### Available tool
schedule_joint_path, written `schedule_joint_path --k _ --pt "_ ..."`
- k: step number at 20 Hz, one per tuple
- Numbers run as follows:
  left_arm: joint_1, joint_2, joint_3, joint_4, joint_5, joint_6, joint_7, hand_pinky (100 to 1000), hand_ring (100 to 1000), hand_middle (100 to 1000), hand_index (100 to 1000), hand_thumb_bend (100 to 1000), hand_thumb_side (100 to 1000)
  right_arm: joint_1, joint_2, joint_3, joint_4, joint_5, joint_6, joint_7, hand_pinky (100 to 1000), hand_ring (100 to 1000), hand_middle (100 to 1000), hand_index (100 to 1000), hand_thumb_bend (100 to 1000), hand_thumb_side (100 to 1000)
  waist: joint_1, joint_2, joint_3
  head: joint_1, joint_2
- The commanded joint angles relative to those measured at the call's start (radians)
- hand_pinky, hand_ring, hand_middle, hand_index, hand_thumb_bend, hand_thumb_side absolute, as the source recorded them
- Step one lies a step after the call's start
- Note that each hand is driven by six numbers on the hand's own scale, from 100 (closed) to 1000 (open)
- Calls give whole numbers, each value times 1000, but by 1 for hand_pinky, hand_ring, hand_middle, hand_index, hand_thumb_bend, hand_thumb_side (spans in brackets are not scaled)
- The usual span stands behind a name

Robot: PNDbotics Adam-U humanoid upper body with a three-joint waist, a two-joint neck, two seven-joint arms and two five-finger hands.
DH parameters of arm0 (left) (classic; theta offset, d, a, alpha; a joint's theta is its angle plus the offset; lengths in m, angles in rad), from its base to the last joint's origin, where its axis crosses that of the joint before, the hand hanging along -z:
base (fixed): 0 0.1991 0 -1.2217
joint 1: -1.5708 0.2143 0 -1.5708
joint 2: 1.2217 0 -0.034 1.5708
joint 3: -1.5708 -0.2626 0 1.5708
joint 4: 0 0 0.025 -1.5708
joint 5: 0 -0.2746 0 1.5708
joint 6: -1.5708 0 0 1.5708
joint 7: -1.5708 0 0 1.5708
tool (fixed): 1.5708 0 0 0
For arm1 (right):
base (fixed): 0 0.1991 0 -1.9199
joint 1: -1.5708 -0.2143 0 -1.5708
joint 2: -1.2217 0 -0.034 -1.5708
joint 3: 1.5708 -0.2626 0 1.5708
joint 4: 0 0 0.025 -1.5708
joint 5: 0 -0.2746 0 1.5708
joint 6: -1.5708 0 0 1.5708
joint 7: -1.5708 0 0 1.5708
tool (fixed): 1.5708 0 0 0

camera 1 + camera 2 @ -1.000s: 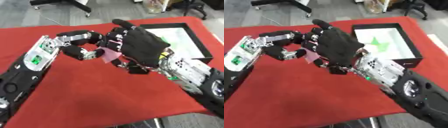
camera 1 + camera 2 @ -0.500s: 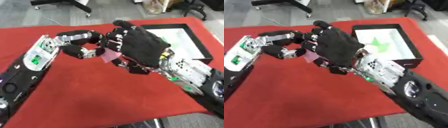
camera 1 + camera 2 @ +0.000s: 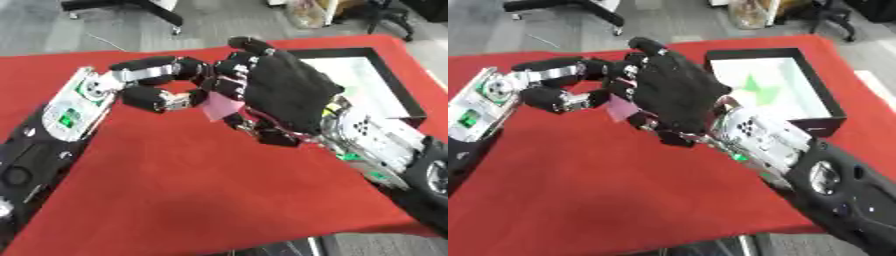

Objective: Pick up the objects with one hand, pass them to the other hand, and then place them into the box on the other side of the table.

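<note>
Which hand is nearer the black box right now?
Right. The right hand hangs just left of the black box, its wrist near the box's front corner. The left hand is further left, meeting it at a pink object.

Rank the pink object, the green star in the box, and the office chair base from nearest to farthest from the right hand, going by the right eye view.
1. pink object: against the right hand, between both hands.
2. green star: inside the box, to the right.
3. office chair base: on the floor beyond the table's far edge.

Pink object (image 3: 220, 106) mostly behind right hand (image 3: 284, 95)
</note>
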Motion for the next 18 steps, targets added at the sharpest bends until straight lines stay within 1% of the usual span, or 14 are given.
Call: schedule_joint_path --k 1,4,7,9,12,13,14,16,18 --pt "-10 32 46 3 -36 -225 -180 889 792 840 928 118 1000 -8 -28 -20 -4 4 -1 -14 882 648 343 610 100 100 -3 -18 1 1 -3" --pt "6 51 80 0 -50 -249 -180 898 802 852 933 119 1000 -3 -40 -34 -4 8 1 -32 883 643 341 607 100 100 -3 -17 3 -1 -3" --pt "26 75 136 -11 -36 -243 -180 893 795 846 927 103 1000 9 -63 -54 -4 8 9 -52 880 642 339 605 100 100 -3 -17 5 -3 -3" --pt "46 93 188 -28 -9 -219 -180 879 776 828 915 100 1000 25 -86 -69 -4 4 24 -66 873 643 333 601 100 100 -1 -16 8 -7 -3" --pt "83 119 279 -77 48 -161 -180 850 734 780 883 100 1000 54 -123 -91 -4 -27 91 -92 826 668 304 585 100 100 3 -14 17 -17 -3" --pt "99 124 314 -98 71 -138 -180 842 715 763 870 100 967 70 -137 -102 -4 -52 135 -103 793 686 278 573 100 100 6 -14 22 -22 -3" --pt "119 128 349 -123 94 -115 -180 832 698 750 858 100 927 90 -155 -114 -4 -85 194 -120 756 707 250 563 100 100 8 -13 27 -27 -3" --pt "157 133 409 -177 133 -63 -180 818 674 731 844 100 880 126 -191 -134 -4 -160 318 -163 709 745 235 556 100 100 12 -11 37 -36 -3" --pt "202 130 464 -239 181 -14 -170 811 662 719 837 100 848 169 -232 -164 -4 -253 461 -213 672 780 227 556 100 100 17 -8 50 -49 -3"
